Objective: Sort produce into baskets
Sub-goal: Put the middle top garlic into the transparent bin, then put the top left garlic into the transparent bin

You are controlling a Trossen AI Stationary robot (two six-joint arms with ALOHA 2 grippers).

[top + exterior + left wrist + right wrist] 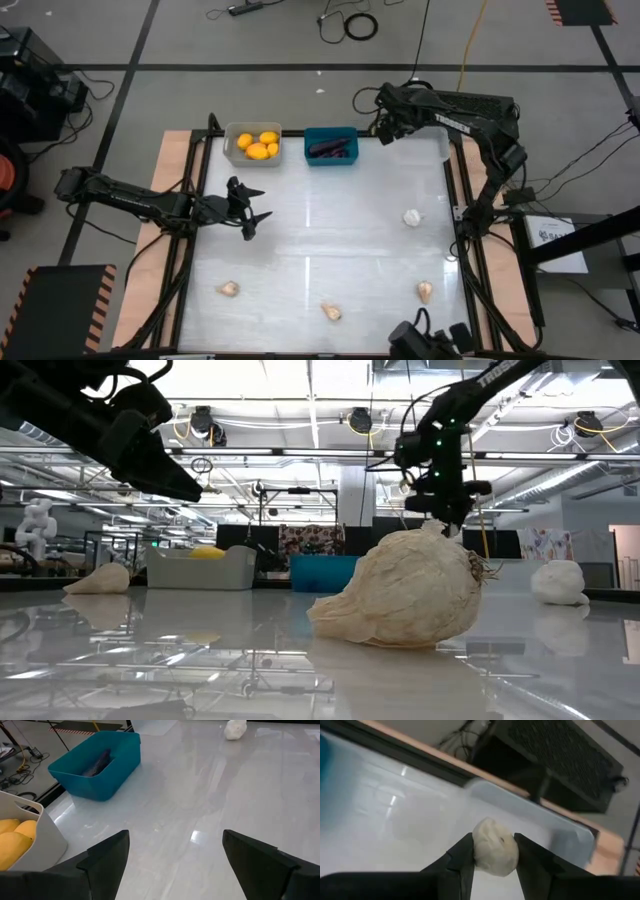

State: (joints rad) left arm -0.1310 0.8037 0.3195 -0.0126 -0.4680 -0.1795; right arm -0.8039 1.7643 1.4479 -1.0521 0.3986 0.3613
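1. The worktop point(320, 250) is a pale glossy sheet with both dark arms reaching over it.
2. The right arm stretches along the far edge; its right gripper point(492, 852) is clamped on a pale garlic bulb point(494, 847), held above a translucent white bin point(545, 815) at the far right corner.
3. The left arm comes in from the left side; its left gripper point(250, 208) hangs over the worktop near the grey bin with its fingers spread wide and nothing between them.
4. The light grey bin point(232, 150) stands at the far edge and holds several yellow-orange fruits point(258, 145).
5. The teal bin point(331, 132) stands just beside the grey one, to its right, with dark purple eggplant pieces point(330, 149) inside.
6. Four garlic bulbs lie loose on the worktop: one right of centre point(412, 216), and three along the near side, at left point(229, 289), in the middle point(331, 312) and at right point(425, 291).
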